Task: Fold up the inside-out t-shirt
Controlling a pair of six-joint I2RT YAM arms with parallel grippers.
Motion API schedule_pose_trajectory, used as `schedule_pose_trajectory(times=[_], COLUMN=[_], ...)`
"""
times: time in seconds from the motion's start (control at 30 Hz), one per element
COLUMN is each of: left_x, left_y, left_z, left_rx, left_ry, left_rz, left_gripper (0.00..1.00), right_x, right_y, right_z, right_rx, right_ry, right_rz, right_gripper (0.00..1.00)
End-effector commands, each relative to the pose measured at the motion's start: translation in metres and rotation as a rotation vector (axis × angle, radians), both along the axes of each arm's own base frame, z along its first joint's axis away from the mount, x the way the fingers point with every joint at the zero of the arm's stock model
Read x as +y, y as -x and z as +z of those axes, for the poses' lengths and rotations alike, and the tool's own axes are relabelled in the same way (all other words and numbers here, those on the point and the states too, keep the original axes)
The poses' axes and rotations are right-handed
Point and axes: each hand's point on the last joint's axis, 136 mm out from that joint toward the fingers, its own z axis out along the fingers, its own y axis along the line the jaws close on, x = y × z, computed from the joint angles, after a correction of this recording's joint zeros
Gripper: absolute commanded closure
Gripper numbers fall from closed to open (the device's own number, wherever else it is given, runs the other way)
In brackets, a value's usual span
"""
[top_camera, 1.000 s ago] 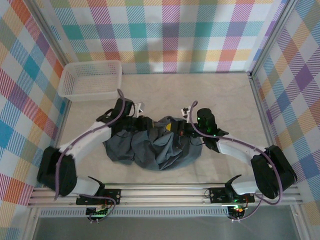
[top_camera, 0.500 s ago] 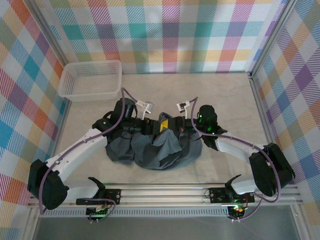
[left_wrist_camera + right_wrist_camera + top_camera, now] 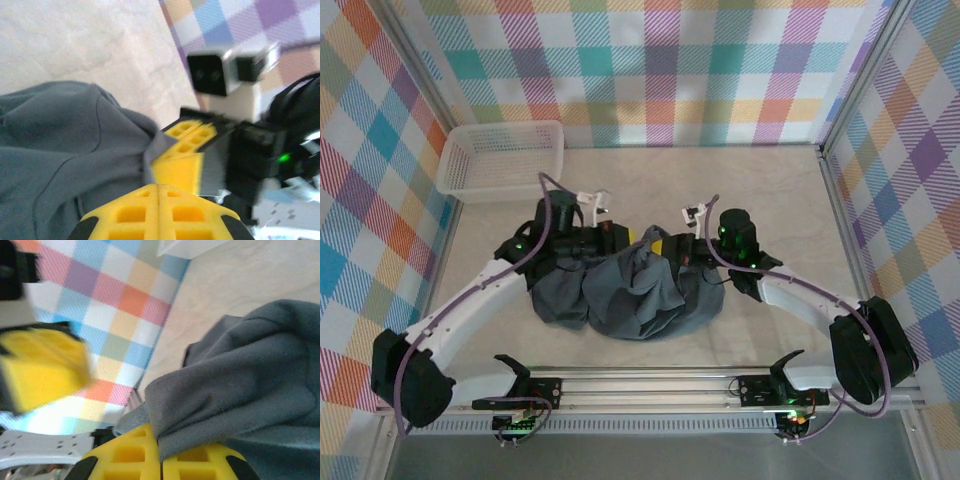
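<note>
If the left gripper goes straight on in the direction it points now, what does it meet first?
The left gripper would probably meet the right gripper first, close ahead, with an edge of the inside-out t-shirt beside it; depth is unclear.

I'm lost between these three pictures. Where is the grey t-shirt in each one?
Top external: the t-shirt lies bunched at the centre, between the two arms.
Left wrist: the t-shirt takes up the lower left.
Right wrist: the t-shirt takes up the lower right.
Shared landmark: the pale tabletop, seen beyond the cloth in the left wrist and right wrist views too.
</note>
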Motion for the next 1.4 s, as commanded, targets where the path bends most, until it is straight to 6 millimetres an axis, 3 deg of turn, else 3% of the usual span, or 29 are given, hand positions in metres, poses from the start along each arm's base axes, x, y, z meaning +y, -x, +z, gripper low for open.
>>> schedule_pose_trajectory(times=[0.0,0.1,0.17,0.2,0.27,0.33,0.4,0.47,0.6,0.8,0.93,1.2,1.3,1.37], left_x=[0.013,0.009,0.004,0.002,0.004,0.005,-0.005,-0.023,-0.051,-0.064,-0.071,-0.081,-0.085,-0.084], left_y=[-0.005,-0.004,-0.005,-0.006,-0.002,0.002,0.007,0.011,0.026,0.017,0.02,0.028,0.036,0.039], left_z=[0.062,0.079,0.078,0.069,0.025,-0.018,-0.043,-0.052,-0.073,-0.087,-0.102,-0.084,-0.073,-0.077], left_rx=[-0.021,-0.02,-0.031,-0.028,0.005,0.03,0.066,0.077,0.1,0.119,0.159,0.157,0.163,0.177], left_ry=[0.13,0.19,0.189,0.15,-0.039,-0.167,-0.134,-0.055,-0.058,-0.037,-0.041,0.036,0.088,0.074], left_rz=[0.081,0.064,0.032,0.022,0.008,-0.02,-0.072,-0.146,-0.276,-0.283,-0.32,-0.363,-0.401,-0.396], left_gripper=[1.0,1.0,1.0,1.0,1.0,0.85,0.71,0.63,0.52,0.48,0.53,0.66,0.8,0.97], right_x=[-0.025,-0.028,-0.025,-0.023,-0.021,-0.018,-0.016,-0.015,-0.014,-0.011,-0.01,-0.014,-0.015,-0.014], right_y=[0.005,0.015,0.022,0.023,0.026,0.027,0.027,0.026,0.026,0.027,0.025,0.016,0.013,0.013], right_z=[-0.059,-0.075,-0.071,-0.065,-0.049,-0.034,-0.02,-0.009,-0.004,0.001,0.004,-0.007,-0.011,-0.009], right_rx=[0.085,0.112,0.107,0.094,0.052,0.023,0.004,-0.01,-0.01,0.002,0.0,0.023,0.031,0.024], right_ry=[0.172,0.222,0.203,0.181,0.125,0.087,0.048,0.026,0.02,-0.002,-0.005,0.036,0.05,0.035], right_rz=[-0.042,-0.006,0.035,0.046,0.062,0.069,0.077,0.081,0.081,0.104,0.095,0.037,0.02,0.025], right_gripper=[0.91,0.91,0.98,0.99,1.0,1.0,1.0,1.0,1.0,1.0,1.0,0.95,0.93,0.91])
